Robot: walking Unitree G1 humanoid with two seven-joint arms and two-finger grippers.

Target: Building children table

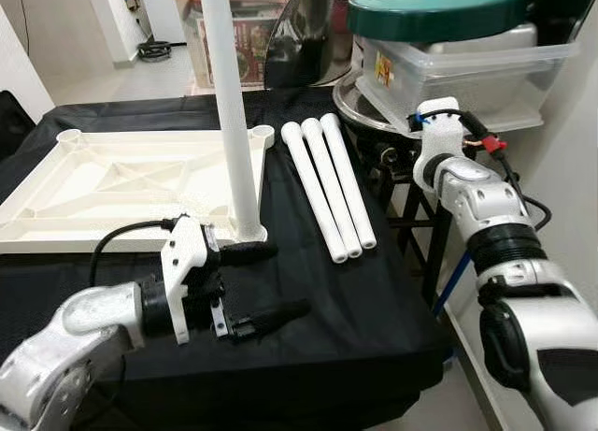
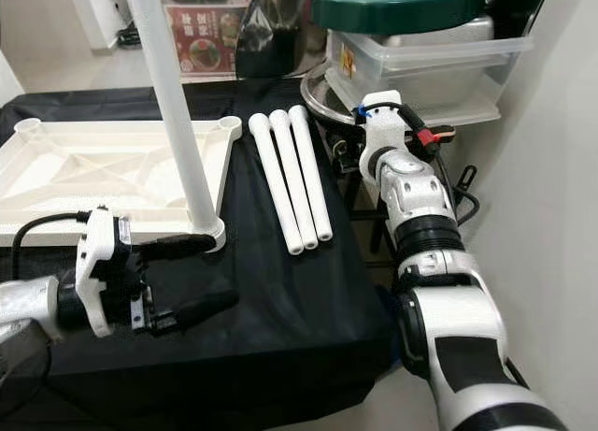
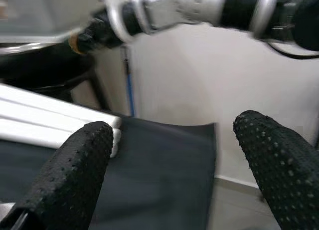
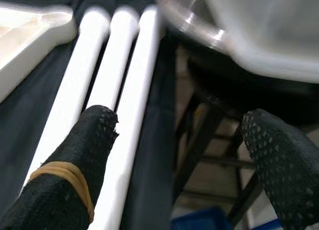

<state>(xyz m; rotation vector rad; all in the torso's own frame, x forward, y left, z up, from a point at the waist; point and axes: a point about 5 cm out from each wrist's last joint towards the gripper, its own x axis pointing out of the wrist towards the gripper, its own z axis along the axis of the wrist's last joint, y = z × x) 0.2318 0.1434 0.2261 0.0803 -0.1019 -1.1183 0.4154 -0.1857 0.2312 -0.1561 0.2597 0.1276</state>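
Note:
A white tabletop point(image 1: 112, 183) lies upside down on the black-covered table point(image 1: 355, 319). One white leg point(image 1: 234, 122) stands upright in its near right corner socket. Three loose white legs point(image 1: 329, 183) lie side by side just right of the tabletop. My left gripper point(image 1: 291, 280) hovers well above the cloth in front of the standing leg, open and holding nothing. In the right wrist view my right gripper point(image 4: 182, 122) is open above the middle of the loose legs point(image 4: 119, 85), one finger point(image 4: 94, 135) over them and the other past the table's edge.
Clear plastic boxes point(image 1: 458, 71) under a green lid point(image 1: 439, 6) sit on a metal basin point(image 1: 360, 108) and a dark stand right of the table. A white wall point(image 1: 575, 150) closes in the right side. The table's right edge runs close to the loose legs.

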